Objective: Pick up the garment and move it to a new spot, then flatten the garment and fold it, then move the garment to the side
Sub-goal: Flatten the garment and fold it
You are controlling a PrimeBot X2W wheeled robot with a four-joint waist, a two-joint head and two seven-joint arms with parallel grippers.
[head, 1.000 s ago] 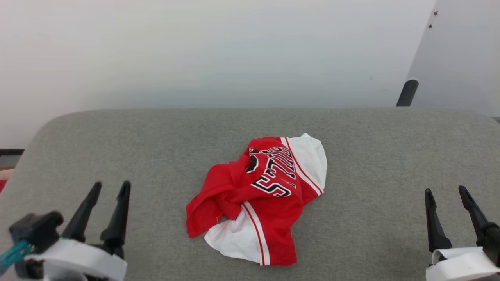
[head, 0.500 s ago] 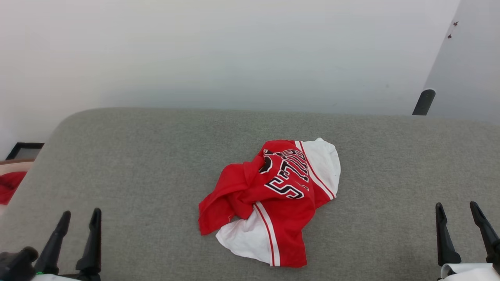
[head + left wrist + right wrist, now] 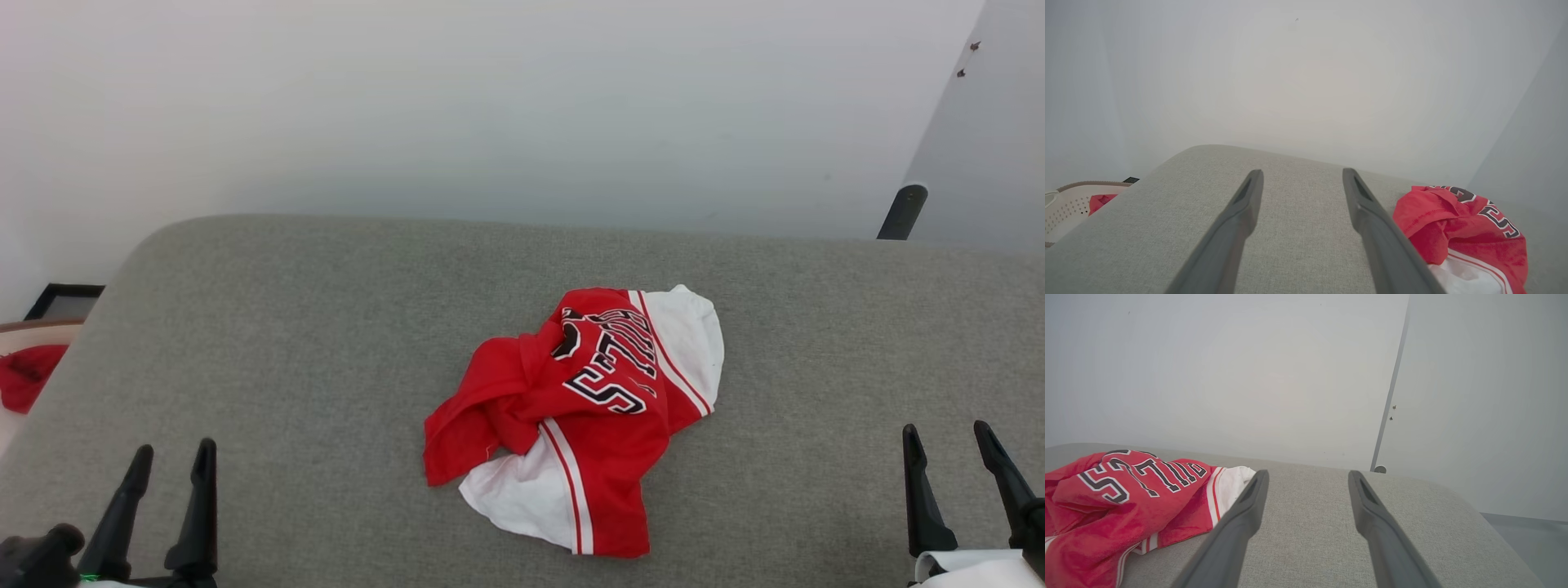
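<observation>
A: Left hand [image 3: 174,449]?
B: Spread wide, empty, low at the near left. The garment [image 3: 588,408] lies crumpled mid-way across the surface [image 3: 310,327], untouched.
A: Right hand [image 3: 944,429]?
B: Spread too. The two flank it, likely poised to reach in.

- Garment [image 3: 584,416] lies on the surface [image 3: 286,327], frame centre.
- Left gripper [image 3: 176,447] lower left, right gripper [image 3: 944,427] lower right, both well apart from it.
- Basket [image 3: 1067,204] holding cloth [image 3: 1100,201], left edge, off the surface.

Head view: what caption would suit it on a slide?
Crumpled red jersey lies on a grey table top between the open left gripper and open right gripper.
</observation>
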